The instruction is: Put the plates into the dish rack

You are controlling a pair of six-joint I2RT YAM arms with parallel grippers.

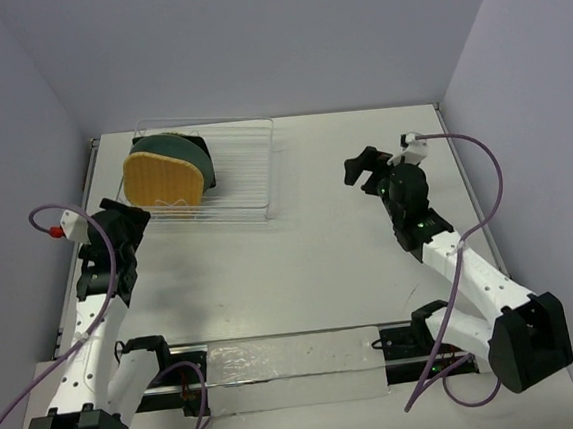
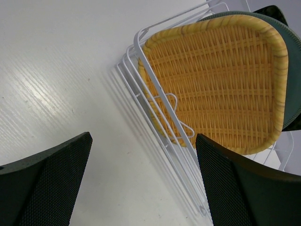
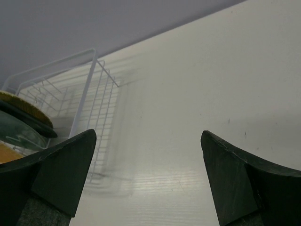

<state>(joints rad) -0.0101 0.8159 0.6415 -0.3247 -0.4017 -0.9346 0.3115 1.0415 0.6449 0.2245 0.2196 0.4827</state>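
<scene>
Orange plate [image 2: 216, 80] upright in dish rack [image 1: 245, 170], just beyond left hand [image 2: 143, 141] — jaws wide

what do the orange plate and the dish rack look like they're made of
Orange plate: basket-weave face and a smooth, streaked wood-grain rim; real weave or moulded plastic, hard to say. Dish rack: thin white rods with bent corners, probably coated wire, matt.

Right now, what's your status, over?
Left gripper open, empty. Right gripper open, empty. Orange woven plate and teal plate standing in dish rack. Nothing in the way.
</scene>
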